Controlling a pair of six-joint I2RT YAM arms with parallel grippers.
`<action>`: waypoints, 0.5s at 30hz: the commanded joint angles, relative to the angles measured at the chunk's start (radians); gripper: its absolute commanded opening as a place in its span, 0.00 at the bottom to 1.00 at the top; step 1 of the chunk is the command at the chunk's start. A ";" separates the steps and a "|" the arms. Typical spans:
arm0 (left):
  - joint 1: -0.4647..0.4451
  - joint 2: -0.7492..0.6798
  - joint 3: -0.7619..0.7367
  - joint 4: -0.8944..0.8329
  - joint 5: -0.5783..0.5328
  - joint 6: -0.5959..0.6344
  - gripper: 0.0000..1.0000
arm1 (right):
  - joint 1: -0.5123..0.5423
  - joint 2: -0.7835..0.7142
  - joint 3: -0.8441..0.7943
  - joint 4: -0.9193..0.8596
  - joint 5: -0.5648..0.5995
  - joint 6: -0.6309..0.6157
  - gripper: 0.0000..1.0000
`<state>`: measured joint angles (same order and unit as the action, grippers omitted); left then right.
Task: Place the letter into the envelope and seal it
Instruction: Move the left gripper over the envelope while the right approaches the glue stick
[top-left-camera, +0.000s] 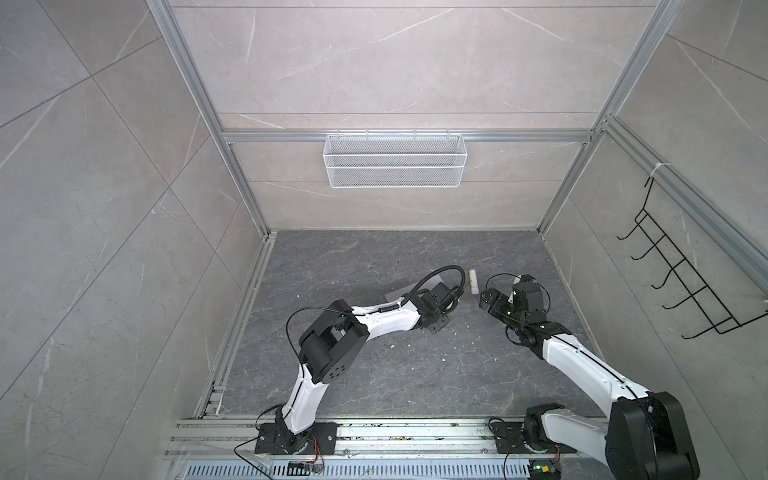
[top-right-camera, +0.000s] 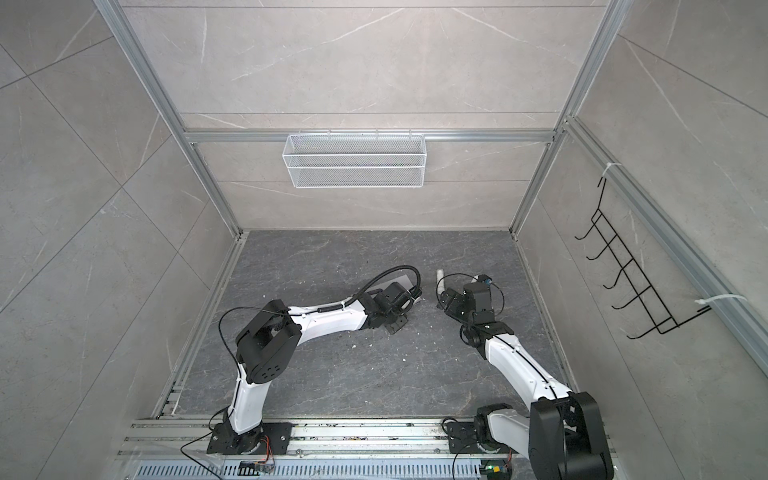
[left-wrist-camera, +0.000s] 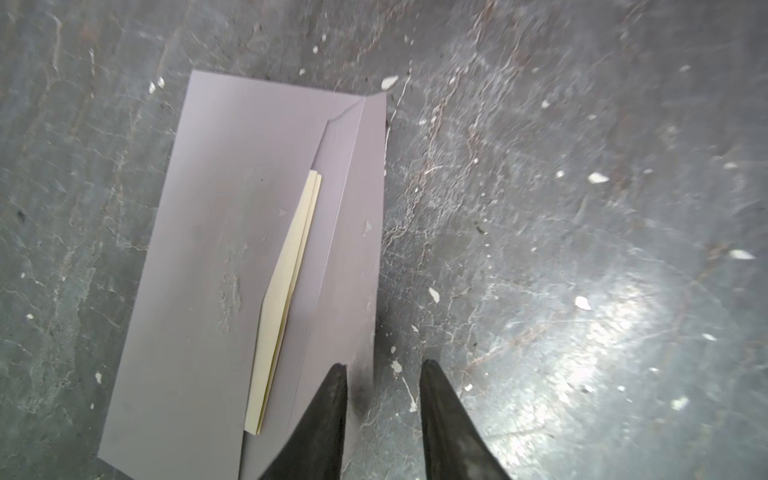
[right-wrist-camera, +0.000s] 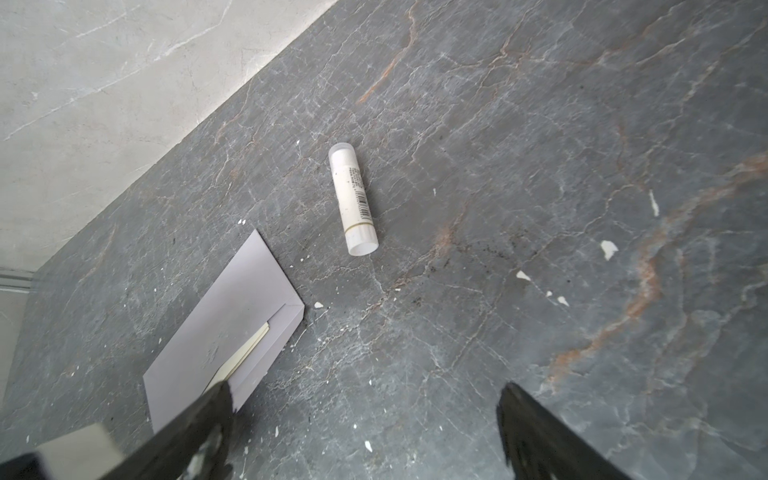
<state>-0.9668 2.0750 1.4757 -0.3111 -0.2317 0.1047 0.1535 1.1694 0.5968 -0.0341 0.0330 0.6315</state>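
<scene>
The pale lavender-grey envelope (left-wrist-camera: 187, 249) lies flat on the dark floor, and its open flap (left-wrist-camera: 357, 232) runs along one long edge. The cream folded letter (left-wrist-camera: 286, 291) sits in the pocket with a narrow strip showing at the mouth. My left gripper (left-wrist-camera: 384, 365) hangs low over the flap's edge with a narrow gap between its jaws. One finger (left-wrist-camera: 328, 415) is over the flap, the other (left-wrist-camera: 444, 415) over bare floor, and nothing is gripped. My right gripper (right-wrist-camera: 365, 388) stands wide open above bare floor, beside the envelope (right-wrist-camera: 232, 316). In both top views the left arm hides most of the envelope (top-left-camera: 395, 295).
A white glue stick (right-wrist-camera: 353, 199) lies on the floor just beyond the envelope's corner, ahead of the right gripper (top-left-camera: 484, 299). White paper flecks dot the floor. A wire basket (top-left-camera: 395, 160) hangs on the back wall and a black hook rack (top-left-camera: 685, 282) on the right wall.
</scene>
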 joint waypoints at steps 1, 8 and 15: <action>0.003 0.020 0.041 0.012 -0.049 0.038 0.26 | -0.006 -0.017 -0.014 -0.009 -0.013 -0.007 1.00; 0.004 0.027 0.038 0.029 -0.050 0.057 0.00 | -0.010 -0.029 -0.015 -0.024 -0.014 -0.006 1.00; 0.004 -0.049 -0.027 0.093 -0.006 0.156 0.00 | -0.012 -0.047 -0.014 -0.041 -0.013 -0.010 1.00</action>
<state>-0.9661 2.1014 1.4677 -0.2592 -0.2569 0.1898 0.1459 1.1446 0.5926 -0.0498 0.0250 0.6315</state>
